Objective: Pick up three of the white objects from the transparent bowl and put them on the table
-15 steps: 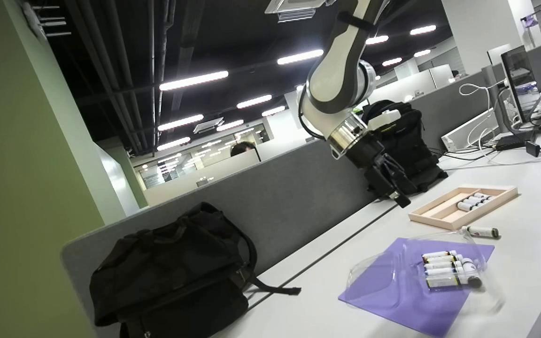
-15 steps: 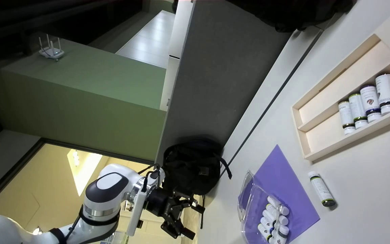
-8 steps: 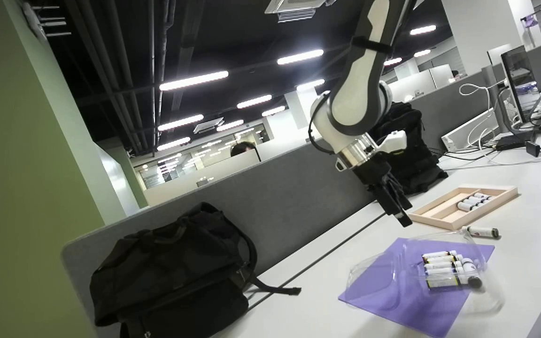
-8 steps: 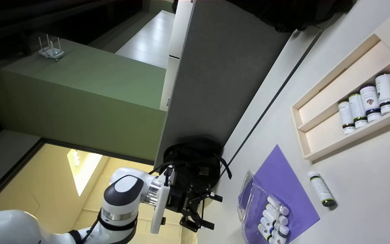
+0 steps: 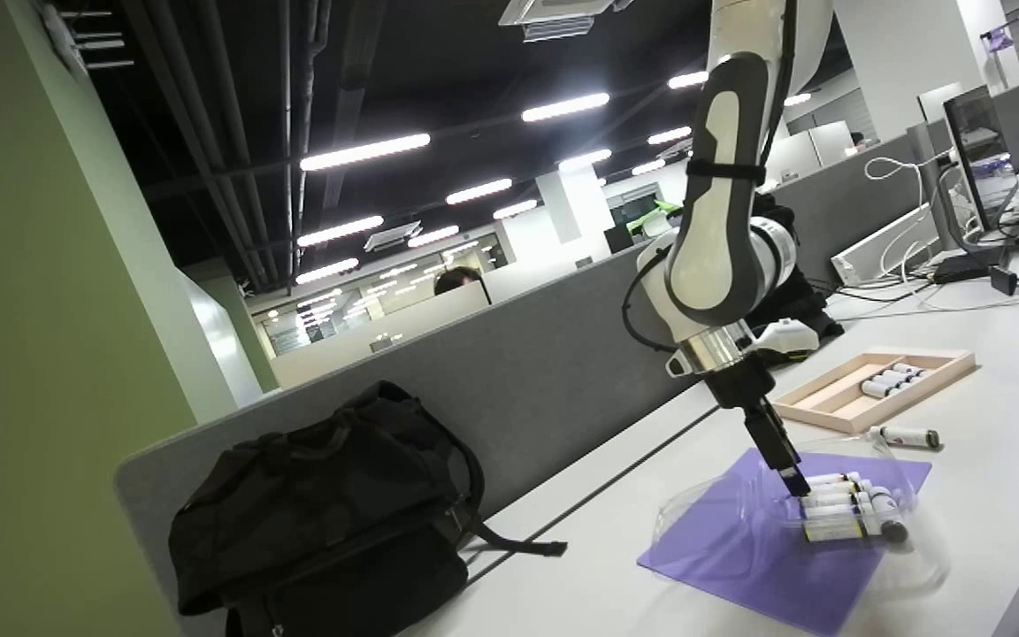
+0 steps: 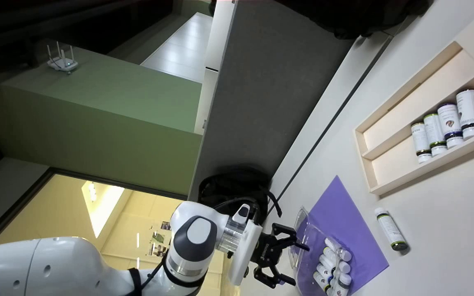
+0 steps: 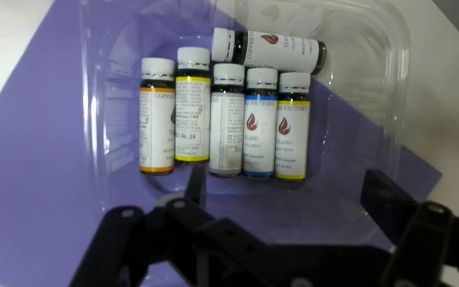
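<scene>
Far left in an exterior view, the bag (image 5: 324,504) sits by the partition (image 5: 563,380). Next along, the gripper (image 6: 300,265) angles down over the bowl (image 7: 399,79), jaws spread wide; whether it touches anything, I can't tell. The bowl rests on the mat (image 7: 34,159), its right side reaching past it over the table (image 5: 1014,425). And in it, in the wrist view: five bottles (image 7: 227,127) in a row, side by side, bands going orange, yellow, grey, blue, yellow from left to right. Their long axes run near to far, roughly parallel, caps on the far side, bases toward the gripper. Across the far end lies a sixth bottle (image 7: 281,50), turned crosswise: long axis left to right, cap left, base right. Right again, in an exterior view, there's a loose bottle (image 5: 909,437) on the table, cap left, and just beyond it the tray (image 5: 916,393), with four more bottles (image 6: 450,123) side by side.
</scene>
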Action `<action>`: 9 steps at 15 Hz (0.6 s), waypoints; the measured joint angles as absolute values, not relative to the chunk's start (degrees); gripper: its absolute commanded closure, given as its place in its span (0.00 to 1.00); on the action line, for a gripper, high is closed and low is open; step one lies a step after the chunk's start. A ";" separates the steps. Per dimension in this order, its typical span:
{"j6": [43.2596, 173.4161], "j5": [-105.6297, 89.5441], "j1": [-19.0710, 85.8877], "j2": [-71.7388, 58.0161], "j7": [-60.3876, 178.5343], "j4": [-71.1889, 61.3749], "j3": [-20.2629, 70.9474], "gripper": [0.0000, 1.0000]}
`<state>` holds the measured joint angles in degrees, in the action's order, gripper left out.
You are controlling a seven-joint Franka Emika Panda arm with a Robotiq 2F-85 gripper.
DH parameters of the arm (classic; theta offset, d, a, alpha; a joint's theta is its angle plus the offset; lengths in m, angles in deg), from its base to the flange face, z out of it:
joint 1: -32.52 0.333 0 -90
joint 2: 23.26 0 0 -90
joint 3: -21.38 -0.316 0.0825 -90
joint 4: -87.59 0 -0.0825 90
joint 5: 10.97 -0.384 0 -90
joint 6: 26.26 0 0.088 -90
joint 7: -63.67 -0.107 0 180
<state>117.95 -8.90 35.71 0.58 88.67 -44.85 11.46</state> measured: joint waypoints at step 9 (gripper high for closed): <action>119.04 -10.91 32.88 5.43 92.05 -45.07 9.31 0.00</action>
